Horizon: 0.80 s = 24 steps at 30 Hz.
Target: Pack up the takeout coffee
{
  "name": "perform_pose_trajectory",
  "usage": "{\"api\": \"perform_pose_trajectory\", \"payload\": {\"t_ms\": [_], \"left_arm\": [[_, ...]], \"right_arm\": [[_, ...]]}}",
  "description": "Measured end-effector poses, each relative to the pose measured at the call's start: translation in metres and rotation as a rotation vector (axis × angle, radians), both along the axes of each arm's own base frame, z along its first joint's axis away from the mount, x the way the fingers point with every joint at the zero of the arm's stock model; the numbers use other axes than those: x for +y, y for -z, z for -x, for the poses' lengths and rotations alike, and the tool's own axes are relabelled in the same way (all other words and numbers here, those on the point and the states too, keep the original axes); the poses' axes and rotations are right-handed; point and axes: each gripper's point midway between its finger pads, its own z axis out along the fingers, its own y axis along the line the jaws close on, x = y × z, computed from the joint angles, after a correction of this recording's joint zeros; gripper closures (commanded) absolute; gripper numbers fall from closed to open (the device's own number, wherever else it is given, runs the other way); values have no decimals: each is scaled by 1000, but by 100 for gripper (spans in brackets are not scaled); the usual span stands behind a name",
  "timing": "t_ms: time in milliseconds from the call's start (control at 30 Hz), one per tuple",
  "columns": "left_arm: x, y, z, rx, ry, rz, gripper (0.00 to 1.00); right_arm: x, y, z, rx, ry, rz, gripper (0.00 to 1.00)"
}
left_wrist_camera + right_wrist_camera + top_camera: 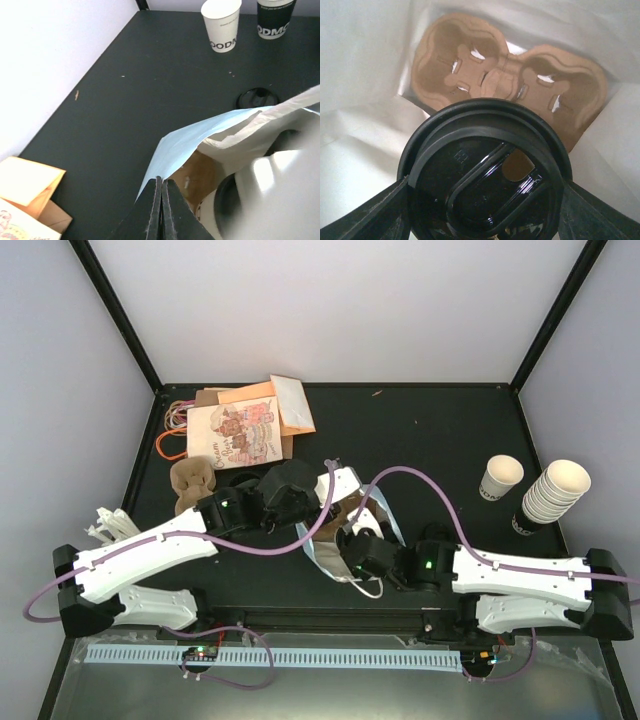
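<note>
One lidded coffee [485,175], two pulp carriers [510,75], one loose cup [500,478], one cup stack [553,490], one white bag [190,145].

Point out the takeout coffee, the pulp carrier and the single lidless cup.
takeout coffee [482,175]: right wrist view, centre of its black lid.
pulp carrier [497,80]: right wrist view, ridge between its two wells.
single lidless cup [221,22]: left wrist view, side wall above the lettering.

inside the white bag [360,65]: closed in by walls all round, floored by the brown carrier [505,75], filled near the mouth by the takeout coffee [485,170] in the right gripper [484,216]. pinched at the rim by the left gripper [162,187]. open over the dark table [150,75] behind; blocked far right by a single cup [501,478] and stacked cups [555,490], far left by paper bags [240,430].
</note>
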Motion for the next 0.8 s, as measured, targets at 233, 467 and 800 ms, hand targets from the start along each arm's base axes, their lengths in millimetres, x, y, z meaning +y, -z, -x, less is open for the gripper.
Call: {"api": "perform_pose_trajectory", "payload": {"t_ms": [233,467,800], "left_arm": [[-9,4,13,58,17,48,98],[-20,8,29,123,58,69,93],[-24,-5,41,221,50,111,15]], "right_arm": [[-7,14,2,0,26,-22,42],[-27,-3,-5,-57,97,-67,42],[-38,13,-4,-48,120,-29,42]]}}
